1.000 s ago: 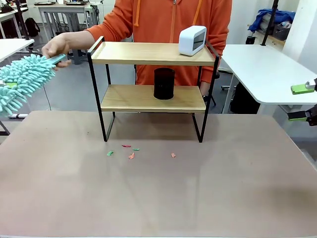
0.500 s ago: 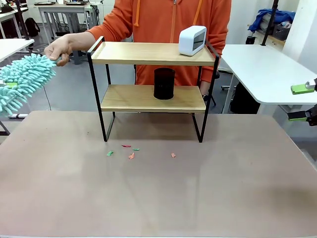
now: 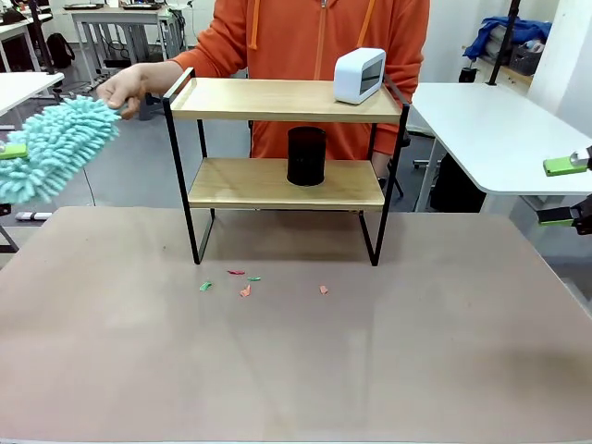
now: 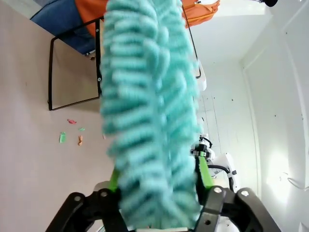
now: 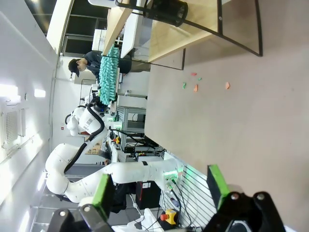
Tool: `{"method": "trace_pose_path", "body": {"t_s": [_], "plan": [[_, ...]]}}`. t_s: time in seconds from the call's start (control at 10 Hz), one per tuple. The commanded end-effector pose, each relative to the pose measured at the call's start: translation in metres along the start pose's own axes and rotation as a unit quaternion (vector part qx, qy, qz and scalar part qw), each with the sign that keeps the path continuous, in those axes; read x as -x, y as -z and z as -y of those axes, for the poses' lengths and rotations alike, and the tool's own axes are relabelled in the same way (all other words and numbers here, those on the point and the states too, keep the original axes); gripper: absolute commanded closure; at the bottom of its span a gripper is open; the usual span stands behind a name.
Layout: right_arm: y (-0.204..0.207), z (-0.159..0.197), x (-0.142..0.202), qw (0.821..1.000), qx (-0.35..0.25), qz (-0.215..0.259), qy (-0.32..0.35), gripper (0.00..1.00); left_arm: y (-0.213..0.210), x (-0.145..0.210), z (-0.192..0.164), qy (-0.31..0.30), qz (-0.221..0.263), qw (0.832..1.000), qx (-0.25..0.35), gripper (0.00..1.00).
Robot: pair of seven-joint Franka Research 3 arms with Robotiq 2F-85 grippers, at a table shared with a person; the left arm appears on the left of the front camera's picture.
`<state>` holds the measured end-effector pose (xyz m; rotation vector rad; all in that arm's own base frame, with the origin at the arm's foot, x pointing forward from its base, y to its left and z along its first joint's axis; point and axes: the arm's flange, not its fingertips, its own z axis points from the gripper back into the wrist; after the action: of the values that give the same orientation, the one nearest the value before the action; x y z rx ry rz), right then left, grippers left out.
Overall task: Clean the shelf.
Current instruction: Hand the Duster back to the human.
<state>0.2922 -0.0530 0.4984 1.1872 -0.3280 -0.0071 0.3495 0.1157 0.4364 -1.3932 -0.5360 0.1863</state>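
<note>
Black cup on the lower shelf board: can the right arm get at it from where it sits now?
Probably yes. The right gripper is open and empty, and the shelf's front is open; the black cup stands alone there.

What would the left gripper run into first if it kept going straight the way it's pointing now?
The fluffy turquoise microfibre duster: its head already sits between the left gripper's jaws and stretches straight ahead of them. Beyond it lies the black-framed wooden shelf, though depth there is unclear.
</note>
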Motion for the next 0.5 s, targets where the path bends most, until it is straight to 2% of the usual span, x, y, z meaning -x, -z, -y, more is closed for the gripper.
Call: {"method": "trace_pose_path", "body": {"t_s": [0.0, 0.2, 0.3, 0.4], "plan": [[-0.001, -0.001, 0.001, 1.0, -0.001, 0.002, -0.002, 0.0, 0.01, -0.008, -0.026, 0.027, -0.028, 0.999, -0.004, 0.0], [-0.001, -0.001, 0.001, 1.0, -0.001, 0.002, -0.002, 0.0, 0.021, -0.006, -0.063, 0.041, -0.082, 0.995, -0.041, 0.0], [-0.001, -0.001, 0.001, 1.0, -0.001, 0.002, -0.002, 0.0, 0.027, -0.006, -0.079, 0.035, -0.113, 0.993, -0.007, 0.0], [-0.001, -0.001, 0.001, 1.0, -0.001, 0.002, -0.002, 0.0, 0.033, -0.006, -0.088, 0.01, -0.119, 0.993, 0.02, 0.0]]}}
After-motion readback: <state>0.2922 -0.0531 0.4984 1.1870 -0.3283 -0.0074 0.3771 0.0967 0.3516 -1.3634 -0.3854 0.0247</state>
